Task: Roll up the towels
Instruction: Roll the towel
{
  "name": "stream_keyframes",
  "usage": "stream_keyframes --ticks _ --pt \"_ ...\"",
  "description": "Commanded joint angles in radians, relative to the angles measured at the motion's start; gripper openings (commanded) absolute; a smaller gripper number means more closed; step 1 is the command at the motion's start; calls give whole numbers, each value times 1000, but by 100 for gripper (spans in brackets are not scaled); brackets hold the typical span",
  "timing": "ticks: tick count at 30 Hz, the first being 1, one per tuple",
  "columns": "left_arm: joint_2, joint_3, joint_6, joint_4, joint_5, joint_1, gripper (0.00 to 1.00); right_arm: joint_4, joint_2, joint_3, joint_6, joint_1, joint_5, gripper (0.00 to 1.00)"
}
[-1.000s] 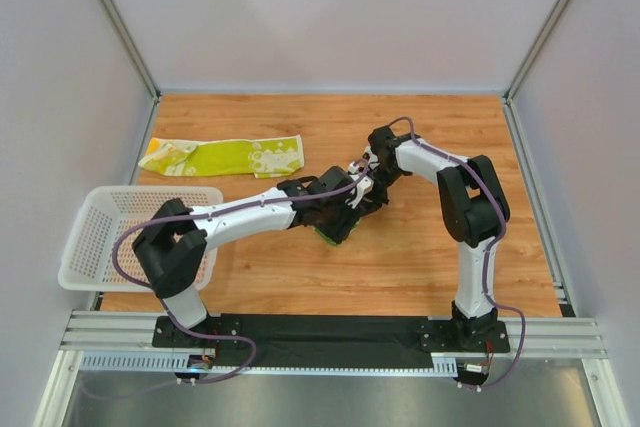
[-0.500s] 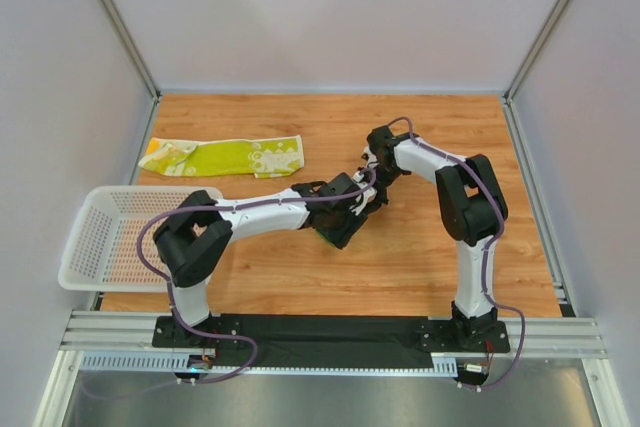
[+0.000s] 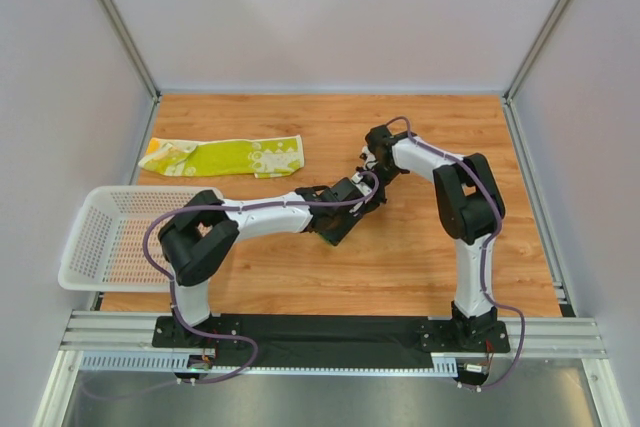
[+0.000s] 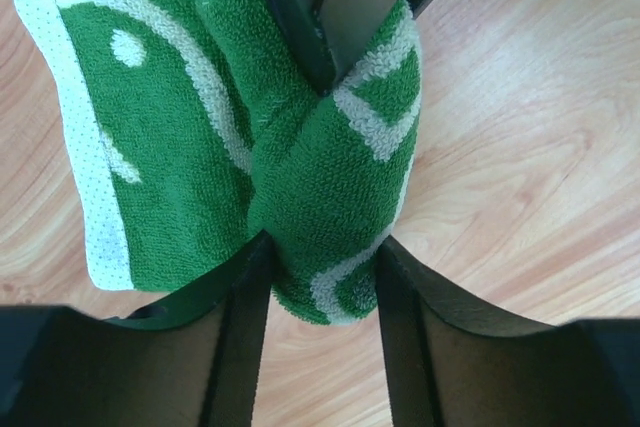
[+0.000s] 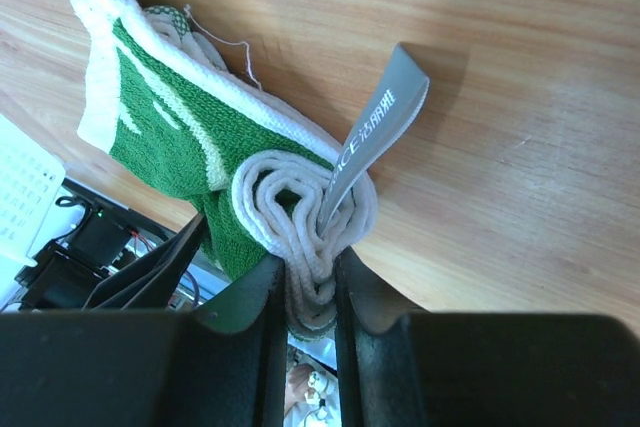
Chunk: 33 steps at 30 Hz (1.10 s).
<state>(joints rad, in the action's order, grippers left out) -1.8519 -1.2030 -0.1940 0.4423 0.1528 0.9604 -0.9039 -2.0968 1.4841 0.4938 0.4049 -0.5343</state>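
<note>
Swung left elbow inward since second ago. Clamping green towel (image 4: 170, 147) mid-roll with left gripper (image 4: 318, 252), pinching spiral end with right gripper (image 5: 305, 277); lying lengthwise between both.

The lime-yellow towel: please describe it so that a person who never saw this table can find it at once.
Look at the wooden table, in its far left part, just beyond the white mesh basket. The lime-yellow towel lies there as a long flat strip with white circle prints. Unlike the green towel, which is rolled up near the table's middle, it is unrolled.
</note>
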Motion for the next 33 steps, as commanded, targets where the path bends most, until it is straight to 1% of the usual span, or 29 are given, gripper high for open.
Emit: stream_keyframes --ticks 1,2,3,4,6,7,8,10,11,14,18,21,22,25,29,30,32,33 --pt "-53 39 25 15 16 -5 49 -18 -31 34 -21 8 -3 10" --pt "-59 39 28 16 19 -5 43 -18 -31 36 -21 6 -7 11" --pt "-63 40 28 16 21 -5 40 -18 -31 36 -21 8 -10 12" --pt "-67 42 27 15 19 -5 33 -18 -31 36 -21 8 -13 13" --pt "-69 42 30 16 8 -5 24 -21 -29 36 -23 8 -13 21" --pt "-61 39 31 18 -11 -5 14 -26 -29 38 -27 6 -12 25" --pt "-56 36 31 21 -21 -5 10 -29 -31 39 -35 6 -3 29" --pt "-44 23 31 36 -57 -8 3 -42 -32 44 -46 3 7 32" --pt "-40 19 30 42 -68 -9 1 -49 -34 50 -58 0 25 36" --pt "-20 13 18 56 -143 -23 0 -82 -42 68 -86 -17 72 39" --pt "11 19 -10 67 -263 -46 0 -151 -46 110 -126 -32 174 39" --pt "25 19 -22 72 -323 -64 0 -180 -48 136 -139 -52 253 39" --pt "26 16 -25 75 -338 -68 0 -188 -48 142 -141 -58 254 39" --pt "37 10 -38 81 -387 -74 0 -208 -43 163 -146 -86 318 39" --pt "51 6 -61 73 -459 -83 0 -225 -22 183 -152 -135 341 40" --pt "52 5 -67 69 -507 -92 0 -227 -17 185 -153 -144 338 40" --pt "51 2 -93 58 -553 -103 0 -225 1 182 -155 -159 338 38" --pt "51 0 -102 52 -608 -120 0 -218 26 177 -155 -163 338 38"
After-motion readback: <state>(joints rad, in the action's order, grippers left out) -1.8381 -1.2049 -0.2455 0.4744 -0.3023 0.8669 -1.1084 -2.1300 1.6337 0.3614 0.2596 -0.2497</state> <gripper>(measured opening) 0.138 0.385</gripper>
